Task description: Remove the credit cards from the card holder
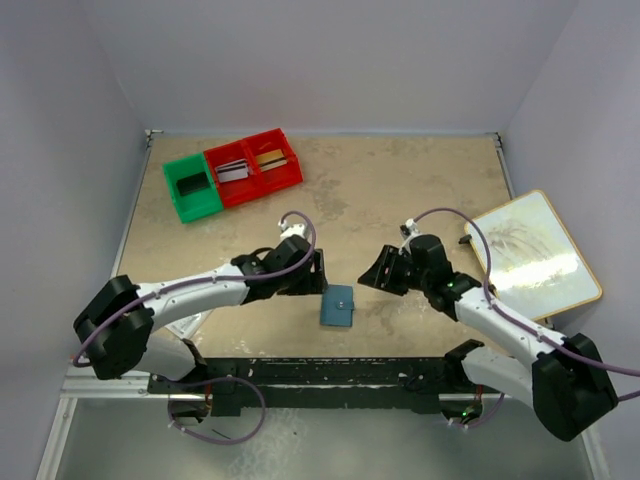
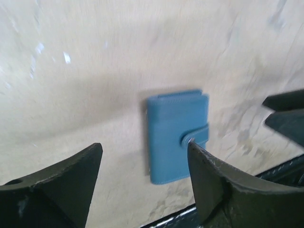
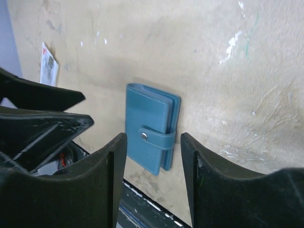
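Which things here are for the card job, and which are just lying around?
For the job:
card holder, shut on the table
left gripper and right gripper, both open beside it
what look like cards in the red bins

Just lying about:
green bin
white board
white packet with red marks

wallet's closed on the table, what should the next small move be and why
Probably lower the right gripper onto the card holder to pin it, so the left gripper can lift the snap strap. The holder lies flat and closed between both open grippers, untouched, with that strap snapped across its edge.
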Available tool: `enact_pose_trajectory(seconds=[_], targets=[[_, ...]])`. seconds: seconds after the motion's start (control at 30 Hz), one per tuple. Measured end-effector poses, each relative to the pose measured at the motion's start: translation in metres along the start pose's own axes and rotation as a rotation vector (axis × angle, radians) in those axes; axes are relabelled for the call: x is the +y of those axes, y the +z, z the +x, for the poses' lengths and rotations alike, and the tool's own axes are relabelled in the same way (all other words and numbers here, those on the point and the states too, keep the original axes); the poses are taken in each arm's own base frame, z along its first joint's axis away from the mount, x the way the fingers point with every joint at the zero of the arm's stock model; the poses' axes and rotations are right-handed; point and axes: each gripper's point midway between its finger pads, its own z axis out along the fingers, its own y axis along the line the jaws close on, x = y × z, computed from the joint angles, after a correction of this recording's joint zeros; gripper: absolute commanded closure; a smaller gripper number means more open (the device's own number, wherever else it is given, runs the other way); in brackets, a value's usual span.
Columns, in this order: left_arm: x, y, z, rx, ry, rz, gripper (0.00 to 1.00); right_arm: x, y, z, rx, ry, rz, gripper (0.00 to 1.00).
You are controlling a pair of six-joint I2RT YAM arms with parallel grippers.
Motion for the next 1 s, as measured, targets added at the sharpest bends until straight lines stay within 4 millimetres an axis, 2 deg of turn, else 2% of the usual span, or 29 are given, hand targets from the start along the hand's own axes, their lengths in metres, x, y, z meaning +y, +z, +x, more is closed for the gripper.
enact_pose_trajectory(seconds=[0.1, 0.17, 0.23, 0.27, 0.37, 0.47, 0.57, 0.6, 0.7, 0.83, 1.0], targets=[[-0.009, -0.015, -0.039, -0.091, 0.032, -0.056, 0.21, 0.007, -0.003, -0.017, -0.033, -0.022, 0.031, 0.47], [-0.018, -0.026, -0.073, -0.159, 0.045, -0.076, 0.16, 0.01, -0.002, -0.028, -0.05, -0.039, 0.051, 0.46], [-0.018, -0.034, -0.115, -0.231, 0.029, -0.105, 0.09, 0.01, 0.0, -0.036, -0.06, -0.055, 0.074, 0.46], [-0.011, -0.035, -0.132, -0.261, 0.016, -0.129, 0.09, 0.009, 0.002, -0.037, -0.06, -0.058, 0.084, 0.46], [0.031, -0.036, -0.191, -0.36, -0.044, -0.266, 0.09, 0.001, 0.004, -0.035, -0.046, -0.065, 0.12, 0.46], [0.075, -0.029, -0.227, -0.397, -0.08, -0.415, 0.13, -0.004, 0.004, -0.032, -0.032, -0.069, 0.14, 0.46], [0.105, -0.012, -0.251, -0.397, -0.103, -0.515, 0.17, -0.006, 0.002, -0.031, -0.025, -0.076, 0.155, 0.45], [0.115, 0.001, -0.258, -0.382, -0.105, -0.551, 0.18, -0.006, 0.001, -0.032, -0.028, -0.08, 0.159, 0.45], [0.137, 0.015, -0.266, -0.361, -0.127, -0.608, 0.18, -0.006, -0.001, -0.033, -0.033, -0.088, 0.164, 0.45], [0.159, 0.032, -0.28, -0.355, -0.147, -0.666, 0.2, -0.006, -0.006, -0.032, -0.034, -0.094, 0.164, 0.45], [0.172, 0.044, -0.302, -0.376, -0.167, -0.685, 0.22, -0.006, -0.008, -0.032, -0.033, -0.099, 0.165, 0.45]])
